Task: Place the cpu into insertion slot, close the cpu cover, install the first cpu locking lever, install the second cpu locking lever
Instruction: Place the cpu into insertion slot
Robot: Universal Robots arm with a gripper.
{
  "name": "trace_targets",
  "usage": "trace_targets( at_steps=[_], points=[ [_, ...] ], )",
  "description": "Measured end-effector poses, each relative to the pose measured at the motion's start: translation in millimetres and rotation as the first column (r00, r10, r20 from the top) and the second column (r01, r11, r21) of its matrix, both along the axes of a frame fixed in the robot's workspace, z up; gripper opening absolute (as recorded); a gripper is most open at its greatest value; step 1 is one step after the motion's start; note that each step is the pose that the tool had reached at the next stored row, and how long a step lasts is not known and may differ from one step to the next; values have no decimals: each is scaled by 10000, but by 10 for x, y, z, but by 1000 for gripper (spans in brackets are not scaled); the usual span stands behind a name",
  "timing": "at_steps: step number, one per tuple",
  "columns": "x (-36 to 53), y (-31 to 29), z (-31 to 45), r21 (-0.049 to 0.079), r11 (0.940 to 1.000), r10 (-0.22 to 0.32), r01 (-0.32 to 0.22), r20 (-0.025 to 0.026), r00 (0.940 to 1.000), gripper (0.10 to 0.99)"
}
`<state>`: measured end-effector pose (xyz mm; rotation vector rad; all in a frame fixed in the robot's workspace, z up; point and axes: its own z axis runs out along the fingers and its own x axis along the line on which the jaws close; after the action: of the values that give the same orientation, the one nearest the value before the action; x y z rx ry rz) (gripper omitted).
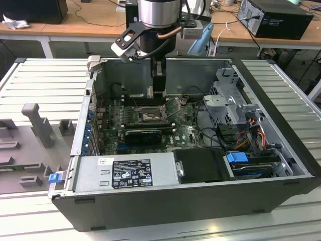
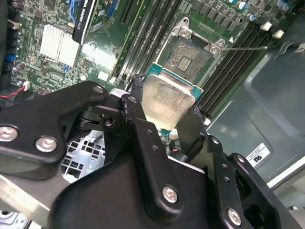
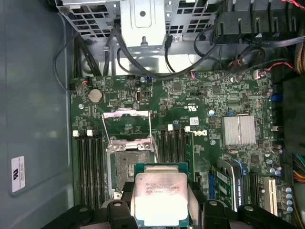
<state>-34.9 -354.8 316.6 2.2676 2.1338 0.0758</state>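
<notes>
Slatted metal table (image 1: 45,80), open computer case (image 1: 165,198): the gripper (image 1: 159,85) reaches inside.
Its jaws pinch the cpu (image 3: 159,198) by two opposite edges, pale face showing, just beside the insertion slot (image 3: 126,167) and not seated. The cpu cover (image 3: 128,141) is swung open on the slot's side away from the cpu.

The exterior view looks down at a slant from off the arm (image 1: 158,20), far enough back to take in the whole open case (image 1: 165,201) and the desks (image 1: 75,27) behind. The first wrist view faces straight down on the motherboard (image 3: 200,100) from close above. The second wrist view sits nearer, looking obliquely past the end effector (image 2: 167,107). Both wrist views share the cpu (image 3: 159,198) it grips and the slot (image 2: 190,55); the exterior view shows that slot small, mid-case.
</notes>
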Motion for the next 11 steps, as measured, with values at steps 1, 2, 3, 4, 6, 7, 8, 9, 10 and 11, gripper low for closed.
trace_targets(
  at_steps=[1,2,3,4,6,7,8,9,10,11],
  points=[
    [0,0,-24,0,10000,0,0,0,10000,529],
    [0,0,-40,0,10000,0,0,0,10000,529],
    [0,0,-56,1,10000,0,0,-2,10000,529],
    [0,0,-73,1,10000,-1,1,-4,10000,529],
    [0,0,-107,1,10000,-7,7,-4,10000,529],
    [0,0,-119,1,10000,-17,17,-4,10000,529],
    [0,0,-134,1,10000,-62,62,-4,10000,529],
    [0,0,-145,0,9997,-247,247,-4,9997,529],
    [-1,0,-159,0,9994,-347,347,-5,9994,529],
    [-3,2,-191,1,9994,-353,353,-4,9994,529]
  ],
)
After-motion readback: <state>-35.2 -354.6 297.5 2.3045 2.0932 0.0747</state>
